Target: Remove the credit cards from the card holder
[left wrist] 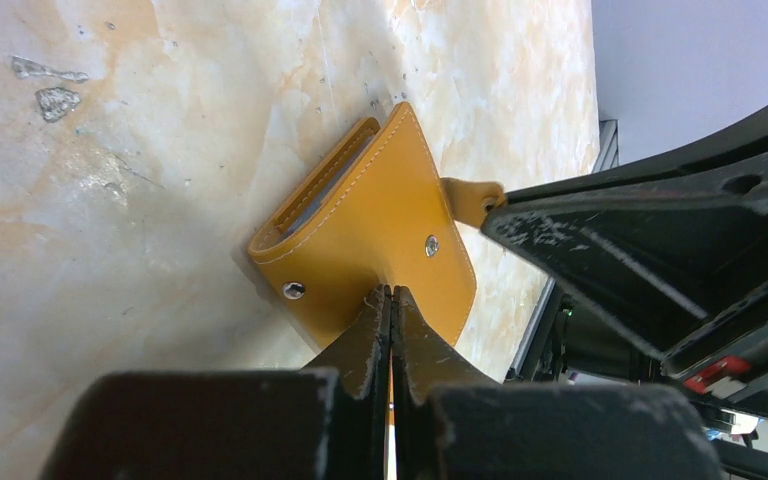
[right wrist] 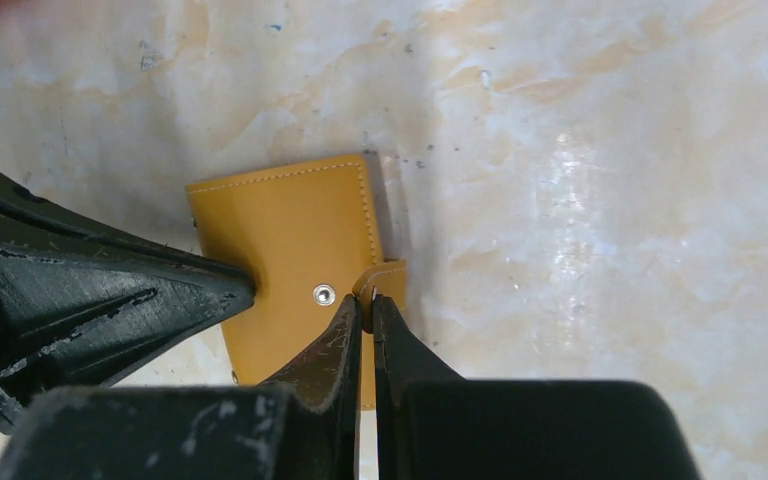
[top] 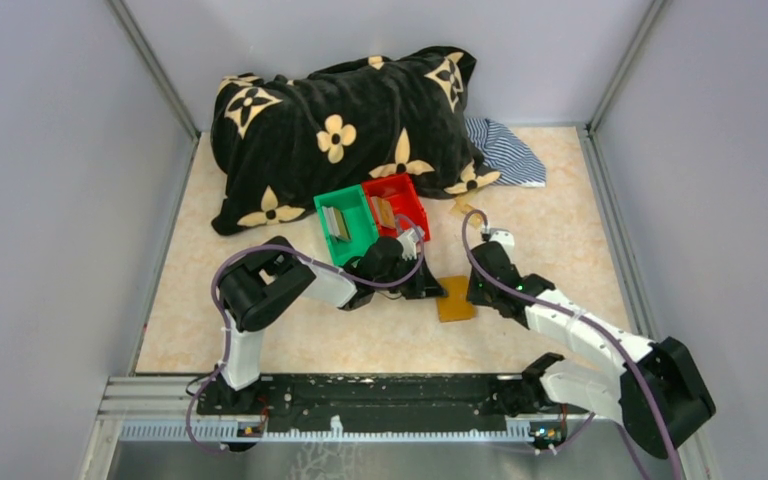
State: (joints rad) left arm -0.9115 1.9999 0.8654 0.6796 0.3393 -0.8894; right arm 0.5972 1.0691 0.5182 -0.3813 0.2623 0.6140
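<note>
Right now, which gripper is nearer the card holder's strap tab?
Right. The right gripper pinches the strap tab; the left gripper, shut, touches the card holder apart from it.

Robot lab test cell: plain grey panel walls (top: 50,200) at 9, 12 and 3 o'clock, marble-patterned tabletop (top: 550,200), metal mounting rail (top: 150,398) at 6 o'clock carrying left arm (top: 260,290) and right arm (top: 600,345).

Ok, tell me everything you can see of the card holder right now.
The card holder is a mustard-tan leather bifold with pale stitched edges and metal snap studs. It lies folded shut, flat on the marbled table, between the arms. A grey lining shows in one edge slot; no cards can be seen. The right gripper is pinched on its small strap tab, and the shut left gripper touches the opposite edge with its tips.
</note>
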